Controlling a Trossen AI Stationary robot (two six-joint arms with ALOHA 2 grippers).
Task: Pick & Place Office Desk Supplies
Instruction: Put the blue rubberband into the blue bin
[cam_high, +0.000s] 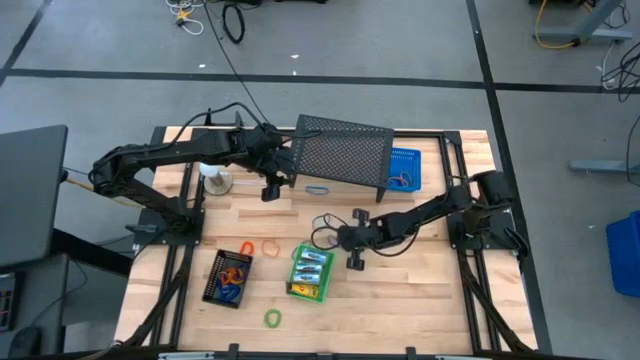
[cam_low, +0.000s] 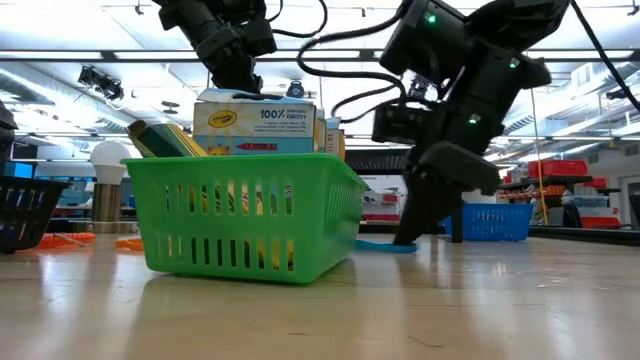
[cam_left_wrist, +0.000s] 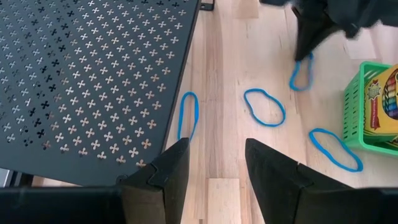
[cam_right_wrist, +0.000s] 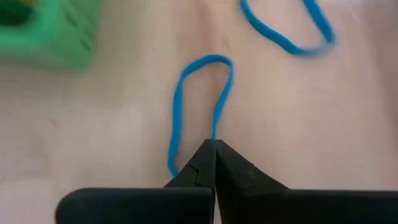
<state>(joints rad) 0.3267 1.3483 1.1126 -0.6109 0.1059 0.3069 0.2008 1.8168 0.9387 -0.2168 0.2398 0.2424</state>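
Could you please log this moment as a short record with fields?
right gripper: shut on a blue loop lying on the table
left gripper: open, above the table beside the black mesh shelf, holding nothing
green basket: holds crayon boxes
other blue loops: loose on the wood

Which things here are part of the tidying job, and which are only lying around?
Part of the job:
- blue loops on the table; the right pincer is shut on one blue loop
- crayon boxes in the green basket
- orange loop
- green loop

Lying about:
- black mesh stand
- white ball
- blue basket
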